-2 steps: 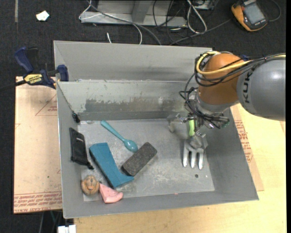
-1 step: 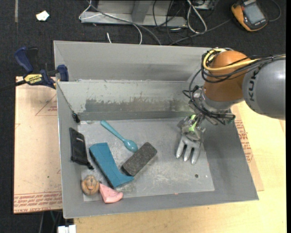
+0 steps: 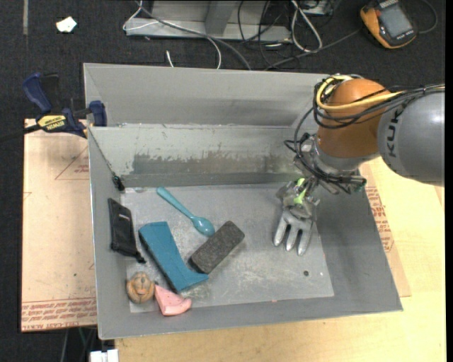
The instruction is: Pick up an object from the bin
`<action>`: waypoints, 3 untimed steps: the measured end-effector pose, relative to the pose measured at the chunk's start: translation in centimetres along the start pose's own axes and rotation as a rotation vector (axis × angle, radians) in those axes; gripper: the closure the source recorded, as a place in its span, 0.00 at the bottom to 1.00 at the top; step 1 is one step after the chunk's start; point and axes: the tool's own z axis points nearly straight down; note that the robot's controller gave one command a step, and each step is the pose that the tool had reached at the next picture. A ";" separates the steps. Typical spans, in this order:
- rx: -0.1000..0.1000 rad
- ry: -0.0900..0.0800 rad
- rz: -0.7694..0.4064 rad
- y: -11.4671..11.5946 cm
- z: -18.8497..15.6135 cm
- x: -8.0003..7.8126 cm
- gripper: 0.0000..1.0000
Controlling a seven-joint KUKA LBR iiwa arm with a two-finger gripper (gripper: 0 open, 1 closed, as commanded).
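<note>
Background: a dark surface (image 3: 120, 49) is seen beyond the bin, with loose cables (image 3: 283, 21) lying beyond its far wall.
Bin: a grey metal bin (image 3: 233, 283) with sloped walls and a scuffed, bare floor across its middle and right.
Arm: the grey arm (image 3: 417, 138) is seen entering from the right of the view, with an orange cover (image 3: 350, 117) at the wrist, above the bin's far right corner.
Claw: the claw (image 3: 291, 244) is pointed down at the right half of the floor. Its fingers are slightly spread, and nothing is seen between them.
Things to pick: all are gathered in the left half of the bin, apart from the claw.
Nearest thing: a dark grey block (image 3: 217, 247), set at a slant, just left of the claw with bare floor between them.
Beside it: a light-blue spoon (image 3: 185, 210), its bowl touching or nearly touching the grey block's upper edge; a teal block (image 3: 166, 254) is overlapped at its lower end by the grey block.
Left wall: a black piece (image 3: 122, 228) lies close along it.
Near left corner: a brown round piece (image 3: 141, 286) and a pink piece (image 3: 172, 302) lie just below the teal block.
Open room: the floor around and below the claw is free out to the right and near walls.
</note>
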 end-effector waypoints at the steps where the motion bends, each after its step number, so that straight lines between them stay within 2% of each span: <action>1: 0.000 -0.001 0.001 0.1 -4.1 0.0 1.00; 2: 0.007 -0.006 0.002 -0.1 -9.2 -0.2 1.00; 3: 0.010 -0.008 0.004 -0.1 -11.6 -0.2 1.00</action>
